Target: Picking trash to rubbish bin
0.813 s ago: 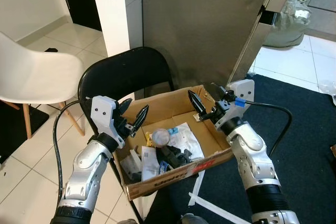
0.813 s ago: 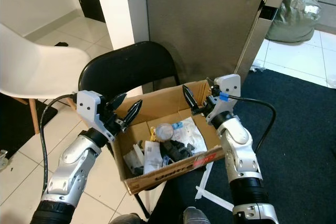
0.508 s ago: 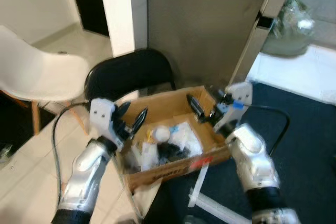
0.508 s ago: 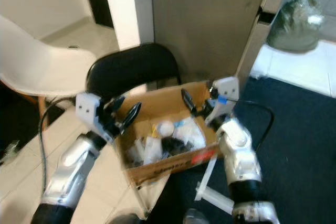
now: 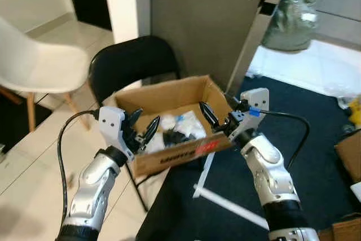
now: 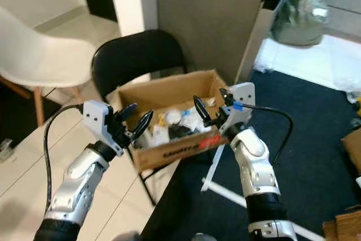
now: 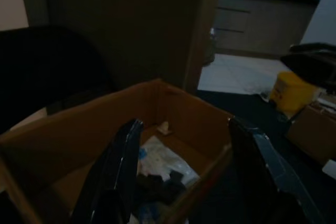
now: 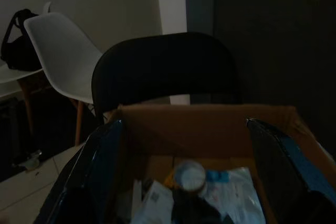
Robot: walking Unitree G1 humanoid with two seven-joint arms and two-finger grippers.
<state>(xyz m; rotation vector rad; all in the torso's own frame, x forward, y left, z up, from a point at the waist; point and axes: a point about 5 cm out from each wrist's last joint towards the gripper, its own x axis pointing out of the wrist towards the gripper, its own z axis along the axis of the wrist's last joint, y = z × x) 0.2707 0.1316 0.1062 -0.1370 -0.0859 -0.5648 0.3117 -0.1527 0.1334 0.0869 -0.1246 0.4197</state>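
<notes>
A cardboard box (image 5: 169, 153) with red print on its front rests on a black folding chair (image 5: 127, 63). Inside lie white papers (image 5: 189, 123), a round white lid (image 8: 189, 176) and dark scraps (image 5: 174, 137). My left gripper (image 5: 144, 126) is open at the box's left front corner. My right gripper (image 5: 219, 114) is open at the box's right wall, one finger over the rim. Both wrist views look into the box between spread fingers (image 7: 123, 156). Neither gripper has anything in it.
A white chair (image 5: 34, 66) stands to the left on pale tiles. Behind the box is a grey panel (image 5: 197, 15). A dark carpet (image 5: 316, 156) with a white strip (image 5: 225, 204) lies right, with a green bag (image 5: 290, 18), a yellow object (image 5: 355, 108) and another carton (image 5: 351, 156).
The whole view has shifted and pulled back, so more carpet shows on the right: the camera moved. Both grippers stay open on either side of the box.
</notes>
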